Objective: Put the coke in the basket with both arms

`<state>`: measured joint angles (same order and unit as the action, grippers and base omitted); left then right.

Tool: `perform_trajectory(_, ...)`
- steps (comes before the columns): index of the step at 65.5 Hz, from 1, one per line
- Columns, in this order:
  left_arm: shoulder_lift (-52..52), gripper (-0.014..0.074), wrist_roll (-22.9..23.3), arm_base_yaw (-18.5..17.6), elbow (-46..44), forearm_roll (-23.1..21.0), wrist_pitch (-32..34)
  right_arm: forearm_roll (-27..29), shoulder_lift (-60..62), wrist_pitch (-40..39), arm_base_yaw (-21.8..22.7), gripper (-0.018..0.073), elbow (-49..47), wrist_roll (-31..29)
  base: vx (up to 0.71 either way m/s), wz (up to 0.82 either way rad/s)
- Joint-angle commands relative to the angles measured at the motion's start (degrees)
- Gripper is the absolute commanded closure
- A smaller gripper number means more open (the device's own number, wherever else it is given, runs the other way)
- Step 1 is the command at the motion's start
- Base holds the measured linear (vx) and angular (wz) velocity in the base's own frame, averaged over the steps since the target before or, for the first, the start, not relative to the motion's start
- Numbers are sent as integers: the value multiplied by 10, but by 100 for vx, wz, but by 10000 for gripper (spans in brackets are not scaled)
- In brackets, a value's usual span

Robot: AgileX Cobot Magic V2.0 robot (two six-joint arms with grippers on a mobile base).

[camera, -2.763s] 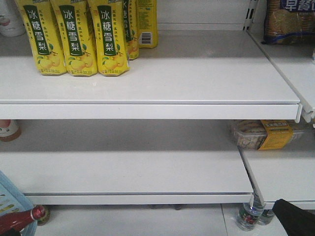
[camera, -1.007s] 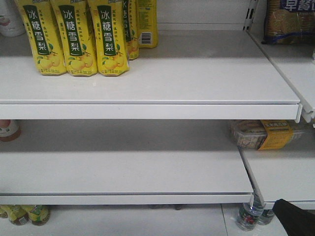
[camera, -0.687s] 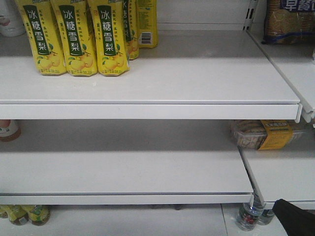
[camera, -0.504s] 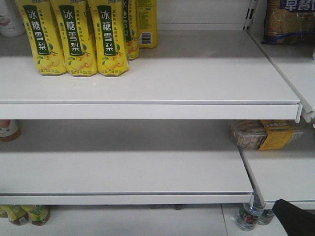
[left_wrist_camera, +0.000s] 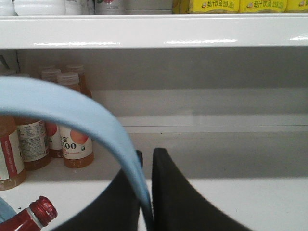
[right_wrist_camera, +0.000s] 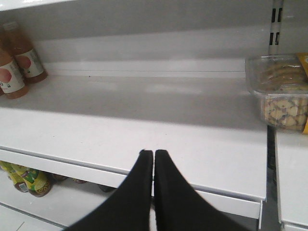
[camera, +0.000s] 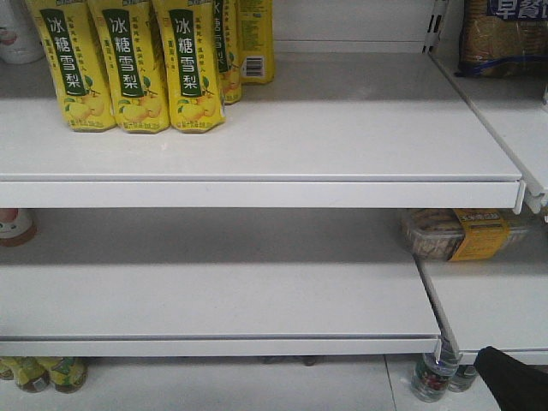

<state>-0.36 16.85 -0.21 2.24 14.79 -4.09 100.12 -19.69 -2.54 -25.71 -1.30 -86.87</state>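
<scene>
Left wrist view: the black tapered left gripper [left_wrist_camera: 146, 192] is clamped on the light blue plastic loop handle [left_wrist_camera: 86, 118] of the basket; the handle arcs from the left edge of frame down between the two fingers, which press against it on either side. The basket body is almost wholly out of frame. At lower left a dark cola bottle with a red screw cap [left_wrist_camera: 33, 216] shows neck and cap only, long axis tilted, cap pointing up and to the right; it lies just below the handle, and whether it sits inside the basket cannot be confirmed. Behind it, on the white metal middle shelf [left_wrist_camera: 231, 163], stand about five upright peach-coloured juice bottles with white caps [left_wrist_camera: 74, 120]. Right wrist view: the black tapered right gripper [right_wrist_camera: 153, 166] has its fingertips together with nothing between them, hovering in front of the shelf edge. One clear plastic tray of biscuits [right_wrist_camera: 279, 91] rests at far right. Front view: three yellow pear-drink cartons [camera: 128, 64] stand upright in a front row on the white upper shelf [camera: 342, 128], more behind them; the biscuit tray lies on the shelf below; small bottles [camera: 43, 374] sit on the bottom level.
</scene>
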Motion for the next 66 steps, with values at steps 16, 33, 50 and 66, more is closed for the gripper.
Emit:
perform_trajectory(16, -12, 603, -34, 1, 5, 33, 84, 24, -3, 10, -1, 564, -16, -1, 0, 0)
perform_trajectory(33, -12, 603, -34, 1, 5, 33, 84, 24, -3, 10, -1, 564, -16, -1, 0, 0)
perform_trajectory(50, -12, 603, -34, 1, 5, 33, 84, -186, -3, 15, -1, 564, -16, -1, 0, 0)
perform_trajectory(66, -12, 603, -34, 1, 5, 33, 84, -526, -3, 150, -1, 564, -16, -1, 0, 0)
